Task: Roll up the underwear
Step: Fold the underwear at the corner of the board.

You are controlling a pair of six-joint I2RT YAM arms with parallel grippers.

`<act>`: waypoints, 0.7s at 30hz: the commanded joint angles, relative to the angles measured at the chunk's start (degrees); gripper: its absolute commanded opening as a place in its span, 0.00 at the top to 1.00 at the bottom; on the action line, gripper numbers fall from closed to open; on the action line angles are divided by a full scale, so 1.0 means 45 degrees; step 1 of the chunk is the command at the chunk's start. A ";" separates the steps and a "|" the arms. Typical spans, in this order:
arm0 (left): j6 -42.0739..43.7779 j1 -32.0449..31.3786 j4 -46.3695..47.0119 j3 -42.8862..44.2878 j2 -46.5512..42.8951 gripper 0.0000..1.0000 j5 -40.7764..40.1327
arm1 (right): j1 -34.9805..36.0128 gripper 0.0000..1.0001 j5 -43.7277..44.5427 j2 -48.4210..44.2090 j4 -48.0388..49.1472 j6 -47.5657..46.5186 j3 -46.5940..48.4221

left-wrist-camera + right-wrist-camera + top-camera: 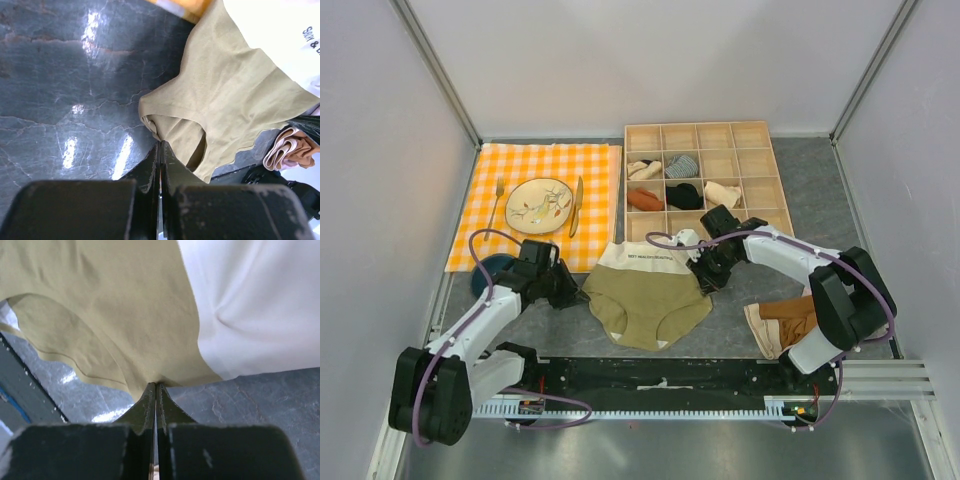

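L tool (160, 145), R tool (156, 386) each pinch underwear (645, 298) edge; seen wrist cams and top cam.

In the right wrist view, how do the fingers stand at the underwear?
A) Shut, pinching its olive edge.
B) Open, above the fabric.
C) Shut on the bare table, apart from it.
A: the right fingers are pressed together, and the olive edge of the underwear is drawn into their tips.
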 commanded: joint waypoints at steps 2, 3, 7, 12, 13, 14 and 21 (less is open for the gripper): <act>-0.0885 -0.0018 -0.0358 -0.0550 -0.0308 0.98 0.0491 | -0.0001 0.99 -0.0333 -0.0320 -0.2238 -0.1166 0.0671; -0.0886 0.0001 -0.0358 -0.0570 -0.0366 0.98 0.0512 | -0.0001 0.99 -0.0333 -0.0301 -0.2491 -0.1167 0.0710; -0.0925 -0.0018 -0.0571 -0.0512 -0.0619 0.98 0.0688 | 0.0018 0.98 -0.0255 -0.0088 -0.3039 -0.1109 0.0847; -0.0769 -0.0019 -0.1041 -0.0433 -0.0834 0.98 0.0610 | 0.0038 0.98 -0.0430 0.0265 -0.3507 -0.0992 0.1140; -0.0788 -0.0018 -0.1100 -0.0433 -0.0912 0.98 0.0610 | 0.0057 0.98 -0.0586 0.0246 -0.3548 -0.0933 0.1179; -0.0827 -0.0038 -0.1177 -0.0453 -0.1165 0.98 0.0610 | 0.0077 0.98 -0.0723 0.0265 -0.3664 -0.1010 0.1276; -0.0905 -0.0018 -0.1335 -0.0414 -0.1421 0.98 0.0766 | 0.0428 0.98 -0.0803 0.0480 -0.4094 -0.1050 0.1472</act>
